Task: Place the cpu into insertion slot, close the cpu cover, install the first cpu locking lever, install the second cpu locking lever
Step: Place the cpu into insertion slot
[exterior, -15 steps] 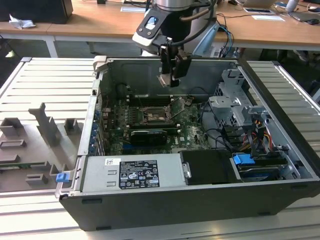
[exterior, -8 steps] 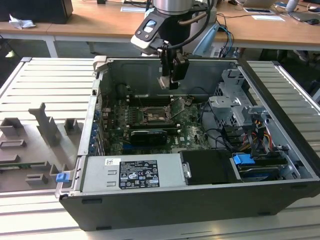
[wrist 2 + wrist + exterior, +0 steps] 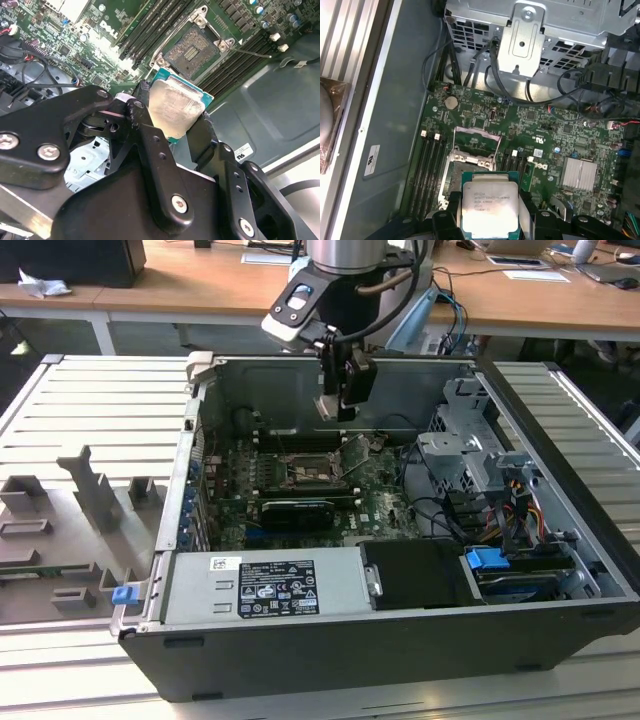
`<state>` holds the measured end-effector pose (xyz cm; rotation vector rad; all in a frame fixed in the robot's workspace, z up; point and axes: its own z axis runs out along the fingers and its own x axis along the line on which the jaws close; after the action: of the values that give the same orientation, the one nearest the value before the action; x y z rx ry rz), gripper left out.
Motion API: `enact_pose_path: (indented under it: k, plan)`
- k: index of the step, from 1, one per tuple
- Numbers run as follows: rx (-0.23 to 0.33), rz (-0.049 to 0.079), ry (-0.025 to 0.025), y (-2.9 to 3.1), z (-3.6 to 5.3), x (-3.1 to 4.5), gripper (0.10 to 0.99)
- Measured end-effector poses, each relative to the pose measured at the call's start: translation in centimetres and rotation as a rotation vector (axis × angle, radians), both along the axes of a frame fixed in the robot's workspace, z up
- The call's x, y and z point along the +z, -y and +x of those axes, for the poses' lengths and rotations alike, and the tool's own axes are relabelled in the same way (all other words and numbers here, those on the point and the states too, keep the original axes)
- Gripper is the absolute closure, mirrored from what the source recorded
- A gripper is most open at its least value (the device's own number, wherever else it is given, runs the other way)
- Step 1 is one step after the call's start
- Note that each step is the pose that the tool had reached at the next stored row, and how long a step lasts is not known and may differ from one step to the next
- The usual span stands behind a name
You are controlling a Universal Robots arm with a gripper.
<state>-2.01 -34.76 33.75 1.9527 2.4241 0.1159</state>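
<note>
My gripper (image 3: 338,408) hangs inside the open computer case, above the motherboard, shut on the cpu (image 3: 176,107). The cpu is a flat square chip with a pale metal top and a green edge, pinched by its sides between the black fingers (image 3: 141,102); in the first wrist view the cpu (image 3: 490,202) hovers over the near part of the socket. The insertion slot (image 3: 192,50) is a dark square recess with a metal rim, bare and open below the chip. The cpu cover (image 3: 477,140) stands swung up at the slot's far edge. A thin lever (image 3: 250,51) sticks out beside the slot.
Memory slots (image 3: 431,165) flank the socket on both sides. A silver heatsink (image 3: 579,175) and cables (image 3: 580,95) lie nearby. The drive cage (image 3: 470,440) and the power supply (image 3: 270,585) fill the case's right and front in the exterior view. A grey fixture tray (image 3: 70,530) sits outside.
</note>
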Motion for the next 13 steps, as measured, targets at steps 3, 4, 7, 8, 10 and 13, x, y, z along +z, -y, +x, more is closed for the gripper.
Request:
enact_pose_path:
  k: [3, 4, 7, 8, 10, 13]
  plan:
    - [0.000, 0.000, -0.0007, 0.00, 0.00, -0.16, 0.549]
    - [0.000, 0.000, -0.0007, 0.00, 0.00, -0.20, 0.549]
    - [-0.004, 0.000, -0.0007, 0.00, 0.00, -0.41, 0.549]
    - [-0.008, 0.000, -0.0008, 0.00, 0.00, -0.52, 0.549]
    - [-0.017, -0.001, -0.0010, 0.00, 0.00, -0.79, 0.549]
    - [-0.022, -0.001, -0.0010, 0.00, -0.05, -1.20, 0.549]
